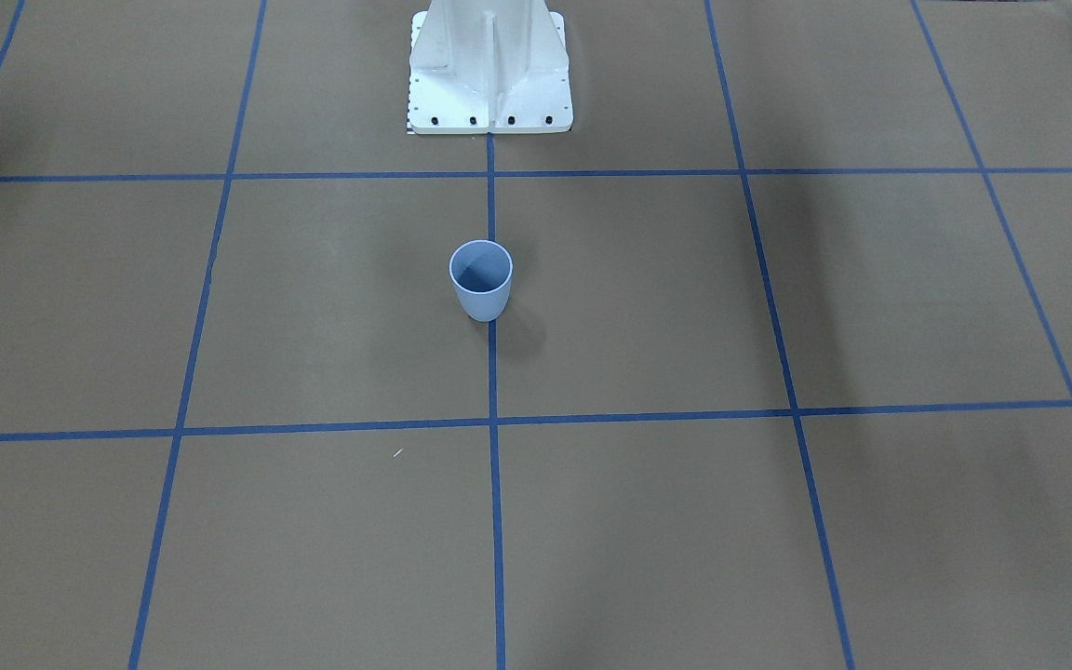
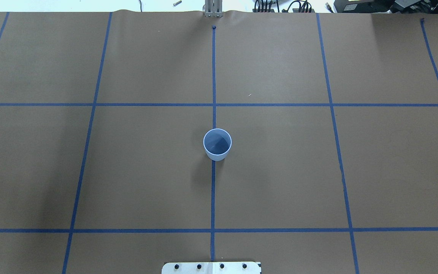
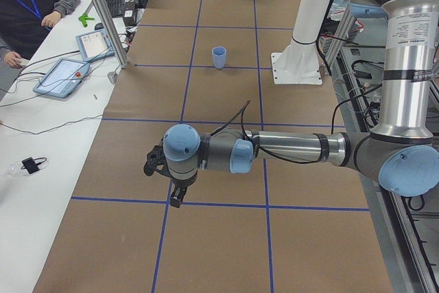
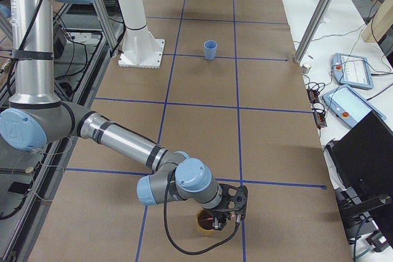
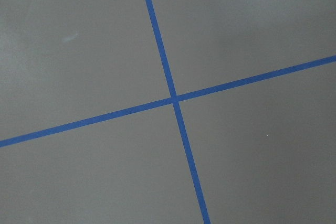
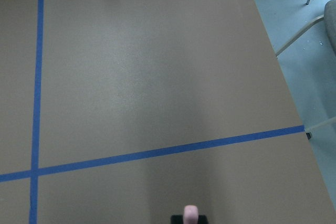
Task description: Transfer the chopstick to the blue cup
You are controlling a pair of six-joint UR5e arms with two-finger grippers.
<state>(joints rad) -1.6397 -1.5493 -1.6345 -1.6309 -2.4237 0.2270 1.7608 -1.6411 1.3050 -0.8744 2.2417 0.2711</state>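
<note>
Right claw (image 4: 222, 221) is held over a brown cup (image 4: 203, 224), left claw (image 3: 176, 195) above the bench (image 2: 127, 171); neither claw's state can be told. Blue cup (image 2: 217, 144) is stood at 12 o'clock from the base (image 2: 211, 267).

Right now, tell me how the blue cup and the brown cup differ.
The blue cup is pale blue, the brown cup tan. The blue cup stands in the middle of the table, the brown cup at its end on the robot's right. The right pincer is well above the brown cup; no pincer is near the blue cup. Both stand upright.
</note>
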